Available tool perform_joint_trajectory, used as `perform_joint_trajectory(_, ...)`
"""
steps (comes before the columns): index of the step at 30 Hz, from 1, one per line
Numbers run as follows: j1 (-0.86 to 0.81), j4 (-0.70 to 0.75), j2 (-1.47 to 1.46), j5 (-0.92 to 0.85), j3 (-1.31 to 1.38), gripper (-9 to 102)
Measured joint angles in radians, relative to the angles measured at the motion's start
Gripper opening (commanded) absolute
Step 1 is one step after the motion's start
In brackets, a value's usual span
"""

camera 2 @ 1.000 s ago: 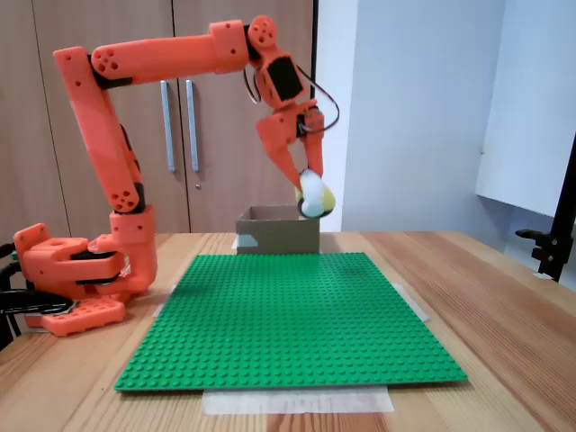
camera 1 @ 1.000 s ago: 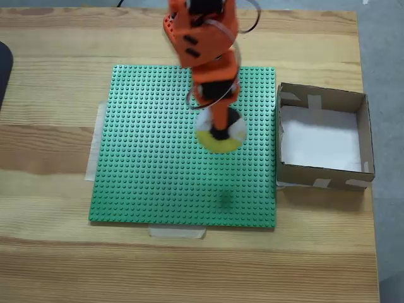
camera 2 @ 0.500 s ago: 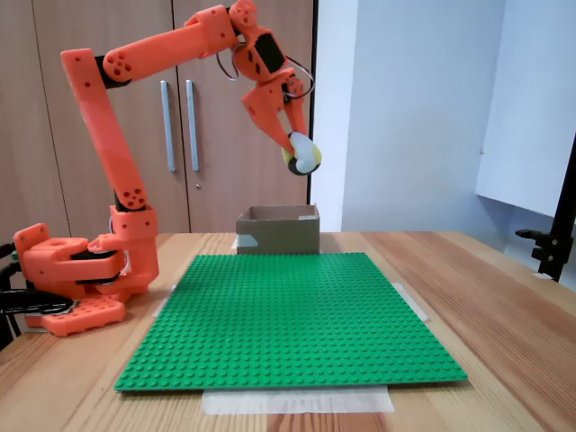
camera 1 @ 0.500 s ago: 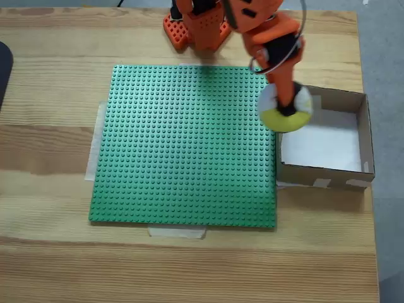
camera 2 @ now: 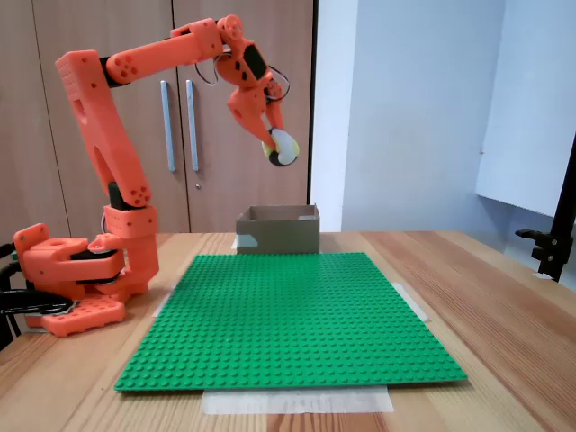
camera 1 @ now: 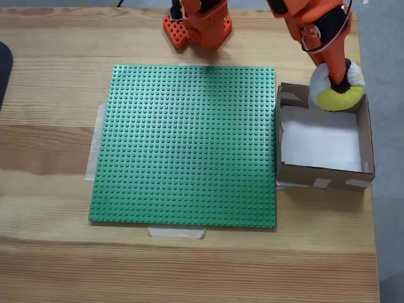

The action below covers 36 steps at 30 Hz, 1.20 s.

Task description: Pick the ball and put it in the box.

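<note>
My orange gripper [camera 1: 339,83] is shut on the ball [camera 1: 341,96], a soft white, yellow and black ball. In the top-down fixed view the ball hangs over the far right corner of the box [camera 1: 363,136], a shallow brown cardboard box with a white floor. From the side-on fixed view the ball [camera 2: 284,148] and gripper [camera 2: 280,148] are held well above the box [camera 2: 279,230], which stands at the back of the table.
A green studded baseplate [camera 1: 186,145] is taped to the wooden table, to the left of the box. The arm's orange base [camera 2: 76,279] stands at the table's left in the side-on fixed view. The table's right edge runs just beyond the box.
The arm has swung the ball from above the baseplate's middle, past the box's near wall, to above the box's far side. The gripper stayed shut on it.
</note>
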State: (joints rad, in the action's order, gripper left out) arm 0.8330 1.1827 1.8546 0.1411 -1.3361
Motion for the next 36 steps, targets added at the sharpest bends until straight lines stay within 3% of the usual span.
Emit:
perform_joint_trajectory(25, 0.014, -0.261, -0.002, -0.008, -0.342, -1)
perform_joint_trajectory(36, 0.04, -0.304, -0.041, -0.021, -0.367, -1)
